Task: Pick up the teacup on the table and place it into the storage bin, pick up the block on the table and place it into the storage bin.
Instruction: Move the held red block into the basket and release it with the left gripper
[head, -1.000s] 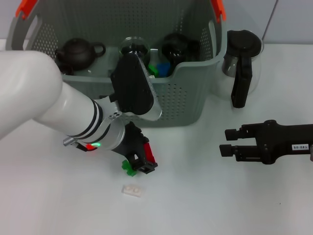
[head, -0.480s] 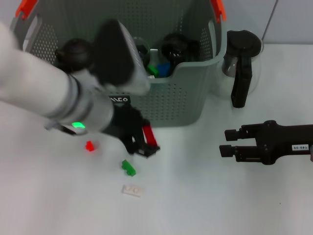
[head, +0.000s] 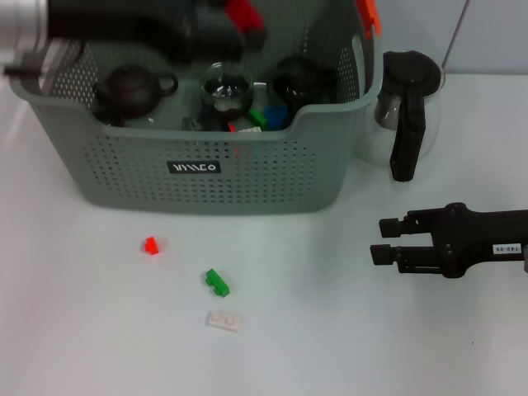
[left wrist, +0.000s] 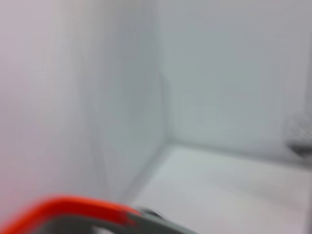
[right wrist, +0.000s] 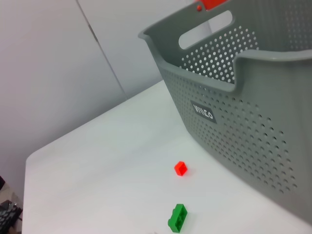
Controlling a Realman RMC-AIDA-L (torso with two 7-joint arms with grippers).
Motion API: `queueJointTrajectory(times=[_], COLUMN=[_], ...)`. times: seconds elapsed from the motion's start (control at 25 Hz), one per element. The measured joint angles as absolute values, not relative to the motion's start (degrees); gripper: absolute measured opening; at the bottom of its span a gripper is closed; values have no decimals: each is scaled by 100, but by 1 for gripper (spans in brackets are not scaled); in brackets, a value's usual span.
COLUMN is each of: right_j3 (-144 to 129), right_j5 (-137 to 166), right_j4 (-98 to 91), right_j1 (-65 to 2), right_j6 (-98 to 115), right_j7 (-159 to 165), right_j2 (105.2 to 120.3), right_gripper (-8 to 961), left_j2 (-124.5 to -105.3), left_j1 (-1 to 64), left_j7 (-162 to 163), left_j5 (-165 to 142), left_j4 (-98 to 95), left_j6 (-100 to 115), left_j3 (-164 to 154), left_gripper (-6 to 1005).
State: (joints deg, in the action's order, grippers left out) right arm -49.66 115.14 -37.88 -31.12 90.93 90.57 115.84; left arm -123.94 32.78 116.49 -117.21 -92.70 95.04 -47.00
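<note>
The left pincer (head: 235, 21) hung over the storage bin's (head: 272, 177) far rim, grip unclear; the right pincer (head: 388, 241) sat open

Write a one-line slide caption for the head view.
Left gripper above the storage bin; red, green and white blocks on the table.
</note>
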Motion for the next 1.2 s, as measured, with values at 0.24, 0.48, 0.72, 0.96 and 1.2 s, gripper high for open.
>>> queueJointTrajectory(times=[0.24, 0.48, 0.72, 0.96, 1.2], right_j3=[-4965, -4966, -4965, -4965, -4965], right_j5=[11514, 11502, 11510, 11514, 11515], right_j4=[-3788, -3788, -3788, -3788, -3793], right_j1=[-3115, -3114, -3137, -3147, -3146], right_j6=[9089, 9090, 9088, 9095, 9104], right_j7=[9038, 9025, 9012, 9027, 9056], right_j2=[11584, 11584, 11584, 11584, 11584], right_gripper=[583, 583, 583, 583, 583], left_j2=[-12321, -12167, -12152, -12272, -12419], left_j1=[3822, 4381, 4696, 4625, 3896], left_j7=[11191, 11077, 11704, 11948, 12571], left_j5=[-12202, -12983, -13881, -14172, -13600], left_j4=[-7519, -5827, -5296, -5640, -7459], left_j6=[7522, 6190, 5798, 5859, 6623], left_j3=[-5041, -5526, -5624, -5630, -5407], left_gripper=[719, 739, 759, 778, 798])
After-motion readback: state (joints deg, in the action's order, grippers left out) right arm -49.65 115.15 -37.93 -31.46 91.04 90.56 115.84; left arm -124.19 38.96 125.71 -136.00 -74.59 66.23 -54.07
